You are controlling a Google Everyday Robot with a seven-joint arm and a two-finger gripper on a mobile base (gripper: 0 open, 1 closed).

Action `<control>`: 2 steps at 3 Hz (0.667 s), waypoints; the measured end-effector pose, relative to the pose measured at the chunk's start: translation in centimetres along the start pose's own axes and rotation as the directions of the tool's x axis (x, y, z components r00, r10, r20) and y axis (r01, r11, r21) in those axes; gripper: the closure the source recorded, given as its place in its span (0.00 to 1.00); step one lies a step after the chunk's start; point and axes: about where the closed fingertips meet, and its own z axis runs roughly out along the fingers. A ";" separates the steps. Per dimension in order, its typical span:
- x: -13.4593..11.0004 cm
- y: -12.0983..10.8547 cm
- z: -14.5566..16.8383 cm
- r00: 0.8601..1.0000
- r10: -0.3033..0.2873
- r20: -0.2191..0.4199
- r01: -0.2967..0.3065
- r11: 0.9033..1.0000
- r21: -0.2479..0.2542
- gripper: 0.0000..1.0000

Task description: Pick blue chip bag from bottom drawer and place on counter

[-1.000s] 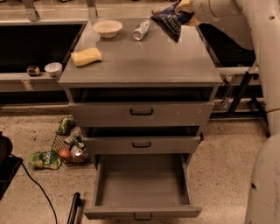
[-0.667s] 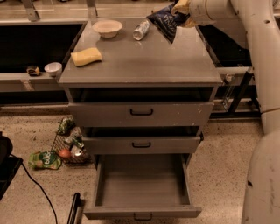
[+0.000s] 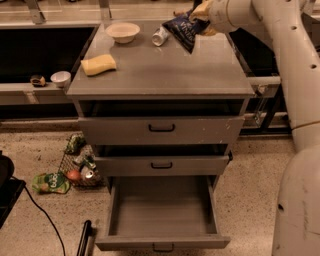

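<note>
The blue chip bag [image 3: 183, 30] hangs just above the far right part of the counter [image 3: 160, 70], its lower corner close to the surface. My gripper [image 3: 199, 14] is shut on the bag's upper end, reaching in from the right on the white arm. The bottom drawer [image 3: 162, 212] is pulled fully out and its tray holds nothing. The two upper drawers stand slightly ajar.
On the counter are a white bowl [image 3: 122, 32] at the far left, a silver can [image 3: 160, 35] lying next to the bag, and a yellow sponge [image 3: 98, 64]. A wire basket with bags and fruit [image 3: 80, 162] sits on the floor to the left. The robot's white body [image 3: 300, 200] fills the right side.
The gripper has carried the blue chip bag a little to the left and lower, closer to the silver can and the counter surface.
</note>
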 end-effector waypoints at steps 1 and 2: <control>-1.7 0.8 2.5 0.999 0.039 0.025 -0.039 0.999 -0.007 1.00; -3.4 1.6 4.3 0.993 0.097 0.064 -0.097 0.995 -0.011 0.82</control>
